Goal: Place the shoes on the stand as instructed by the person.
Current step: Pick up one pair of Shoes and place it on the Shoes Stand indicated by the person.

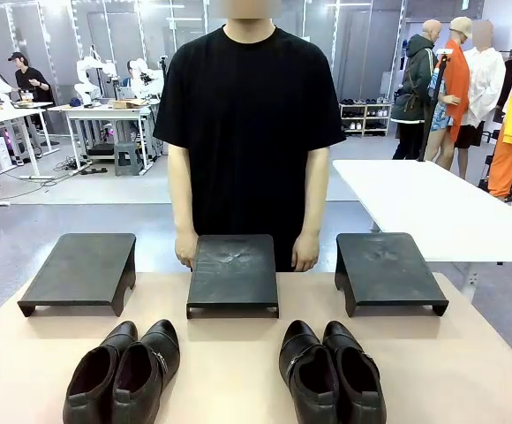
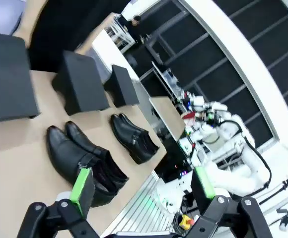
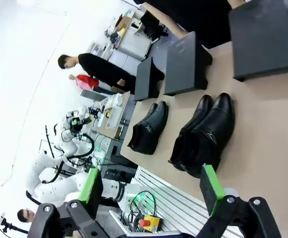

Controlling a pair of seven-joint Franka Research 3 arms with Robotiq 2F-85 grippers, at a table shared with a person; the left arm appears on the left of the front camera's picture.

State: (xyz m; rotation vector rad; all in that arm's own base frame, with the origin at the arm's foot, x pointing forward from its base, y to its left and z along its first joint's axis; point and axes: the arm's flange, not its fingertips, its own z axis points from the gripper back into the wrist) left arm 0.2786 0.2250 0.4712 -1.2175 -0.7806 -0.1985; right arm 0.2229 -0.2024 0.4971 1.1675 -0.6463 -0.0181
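Observation:
Two pairs of glossy black shoes stand side by side near the table's front edge: the left pair (image 1: 124,371) and the right pair (image 1: 331,371). Three black stands sit beyond them: left (image 1: 84,269), middle (image 1: 233,272), right (image 1: 387,269). The person (image 1: 249,115) stands behind the middle stand, both hands hanging at the table's far edge. My left gripper (image 2: 143,186) is open and empty, raised short of the left pair (image 2: 84,158). My right gripper (image 3: 151,184) is open too, raised short of the right pair (image 3: 206,134).
The tan table (image 1: 238,389) has bare surface between and around the shoes and stands. A white table (image 1: 432,199) stands off to the far right. Other tables, shelves and people are farther back in the room.

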